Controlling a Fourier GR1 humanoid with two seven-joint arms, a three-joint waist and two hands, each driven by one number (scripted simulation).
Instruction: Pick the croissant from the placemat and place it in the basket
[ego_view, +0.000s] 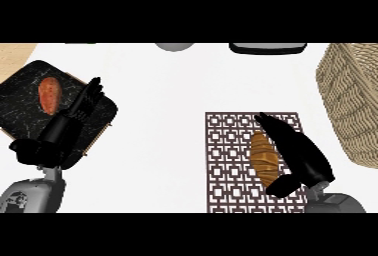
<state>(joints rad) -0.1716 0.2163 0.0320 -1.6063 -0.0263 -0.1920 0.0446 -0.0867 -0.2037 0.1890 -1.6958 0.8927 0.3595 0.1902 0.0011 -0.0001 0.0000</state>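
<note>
A golden-brown croissant (263, 156) lies lengthwise on a brown-and-white patterned placemat (229, 165) at centre right. My right hand (299, 150) rests just to the croissant's right, fingers stretched straight toward the mat's far edge and the thumb down near the croissant's near end; it is open and not curled round the pastry. A woven wicker basket (353, 100) stands at the right edge, beyond the mat. My left hand (74, 117) is at the left, open with fingers up, resting over a dark board.
A black marbled board (26, 107) at the left carries a reddish-brown sausage-shaped food (49, 94). A grey round object (175, 47) and a dark tray-like item (267, 48) sit at the far edge. White countertop lies between board and mat.
</note>
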